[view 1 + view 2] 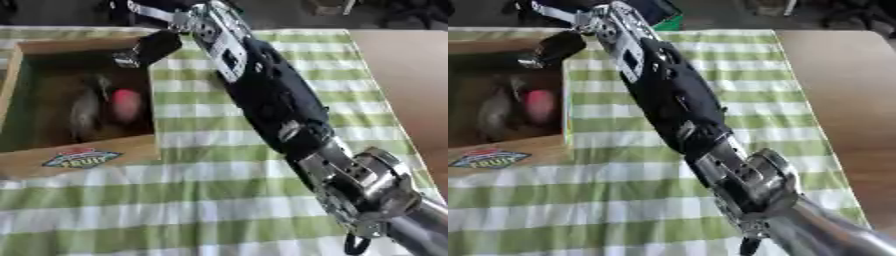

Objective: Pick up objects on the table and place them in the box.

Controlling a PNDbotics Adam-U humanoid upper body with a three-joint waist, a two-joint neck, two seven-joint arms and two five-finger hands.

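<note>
In the left eye view, a table covered by a green-and-white checked cloth [201,190] is seen, its bare brown top [407,80] exposed along the right edge; past the far edge only dark, indistinct shapes of the room are made out. A wooden box [52,47] is set at the cloth's left edge, open upward, a fruit label [81,158] printed on its near wall. Inside it a red rounded thing [125,106] is lain beside a longer grey-brown thing [85,112], whose long axis is run from the near wall toward the far wall; which end is which cannot be told. The right arm [271,100] is stretched from the lower right corner diagonally to the box's far right corner, where the right hand [156,47] is held above the rim; whether its fingers are spread or curled cannot be told, and nothing is seen in it. In the right eye view, the same cloth and bare top [842,90] are shown, with a green object [667,22] beyond the far edge. The box is cut by the picture's left edge, and the red thing [538,106] is seen against the grey-brown one [493,115]. The left hand is shown in neither view.
</note>
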